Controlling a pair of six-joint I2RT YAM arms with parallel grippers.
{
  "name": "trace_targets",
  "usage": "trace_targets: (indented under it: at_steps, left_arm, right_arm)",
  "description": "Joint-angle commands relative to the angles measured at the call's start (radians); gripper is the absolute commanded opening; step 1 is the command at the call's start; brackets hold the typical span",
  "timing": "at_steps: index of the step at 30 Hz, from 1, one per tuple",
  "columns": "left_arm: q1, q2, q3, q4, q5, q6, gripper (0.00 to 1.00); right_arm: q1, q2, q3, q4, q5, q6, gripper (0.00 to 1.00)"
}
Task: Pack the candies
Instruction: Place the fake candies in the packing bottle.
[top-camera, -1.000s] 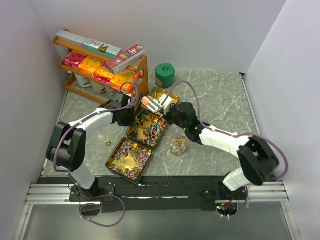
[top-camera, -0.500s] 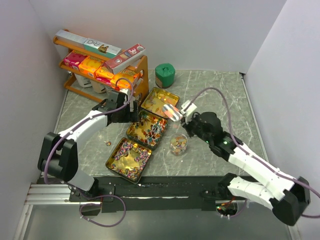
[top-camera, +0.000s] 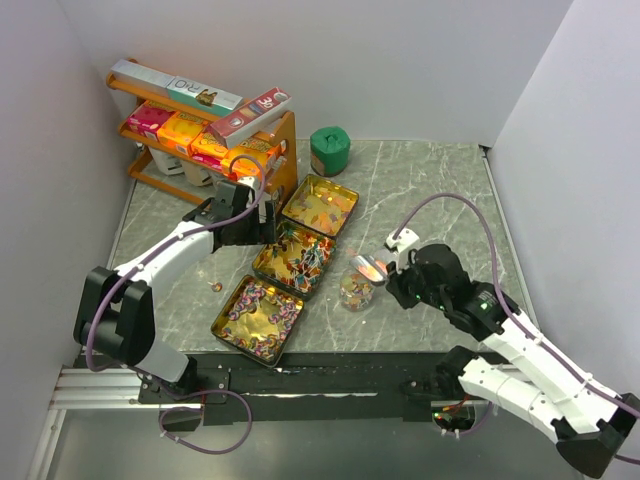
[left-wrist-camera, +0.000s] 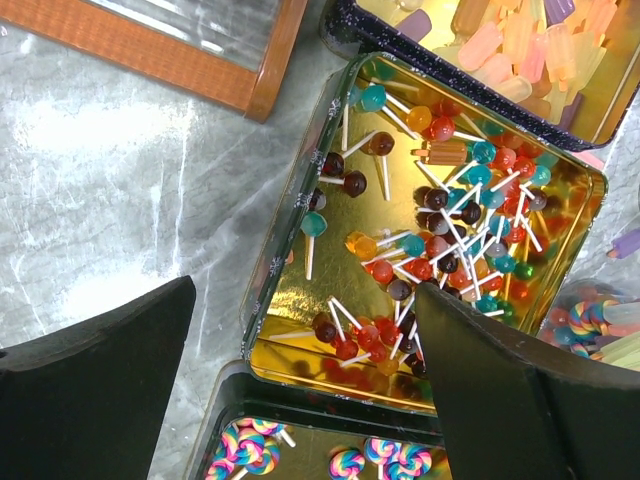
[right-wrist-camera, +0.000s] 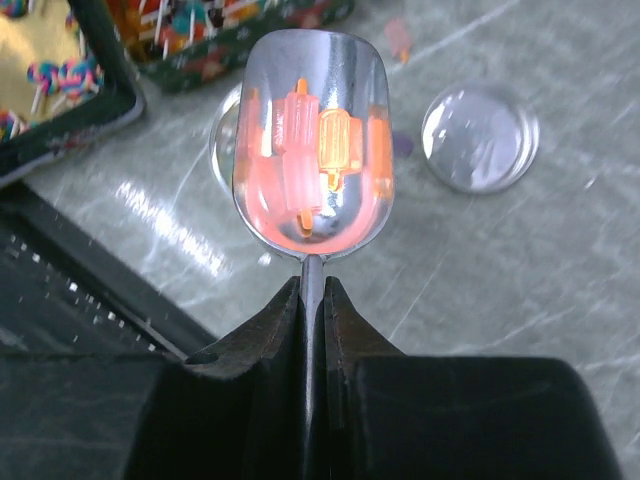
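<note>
My right gripper (right-wrist-camera: 312, 292) is pinched tight on the handle of a metal scoop (right-wrist-camera: 310, 60). It is loaded with orange popsicle-shaped candies (right-wrist-camera: 335, 140) and hangs over the clear jar (top-camera: 355, 292), just right of the middle tin (top-camera: 293, 258) (the lollipop one). My left gripper (left-wrist-camera: 305, 290) is spread wide above that tin.

Right claw (right-wrist-camera: 312, 300) swung scoop (right-wrist-camera: 310, 90) (candies (right-wrist-camera: 322, 145) aboard) from far tin (top-camera: 320, 204) over jar (top-camera: 354, 292); left claw (left-wrist-camera: 305, 345) opened.
</note>
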Motion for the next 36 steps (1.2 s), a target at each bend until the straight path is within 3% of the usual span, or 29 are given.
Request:
trace_targets:
  at_steps: [1,20,36]
  left_arm:
    - [-0.004,0.001,0.038,-0.003,-0.01,-0.024,0.96]
    - [-0.004,0.044,0.072,-0.004,-0.023,-0.037,0.96]
    - [-0.004,0.087,0.095,-0.001,0.004,-0.035,0.96]
  right_arm:
    - [0.045,-0.04,0.054,-0.089,-0.008,0.061,0.0]
    - [0.068,0.027,0.136,-0.154,-0.004,0.075,0.0]
    - [0.068,-0.043,0.051,-0.097,-0.004,0.292,0.0]
